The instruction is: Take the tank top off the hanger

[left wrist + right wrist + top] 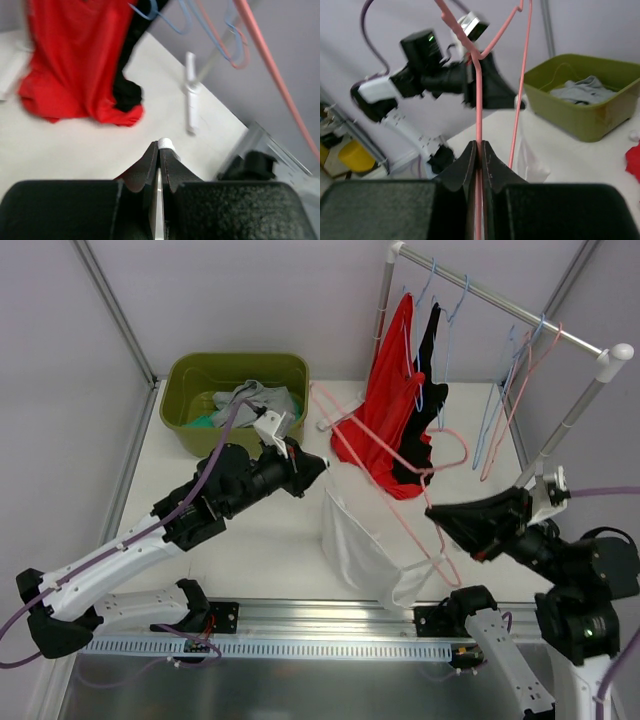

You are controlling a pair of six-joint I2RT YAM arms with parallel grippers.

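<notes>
A white tank top (352, 545) hangs in mid-air on a pink wire hanger (437, 557) between the two arms. My left gripper (322, 468) is shut on the top's upper edge; a bit of white cloth (165, 144) shows at the tips of that gripper (161, 148). My right gripper (432, 512) is shut on the hanger's wire. In the right wrist view the pink wire (478, 95) runs up from between the closed tips of that gripper (480, 145), and the white top (530, 162) hangs beyond them.
A green bin (190, 410) with clothes stands at the back left. A clothes rack (500, 302) at the back right carries a red garment (385, 410), a black one (430, 365) and several empty blue and pink hangers (505, 390).
</notes>
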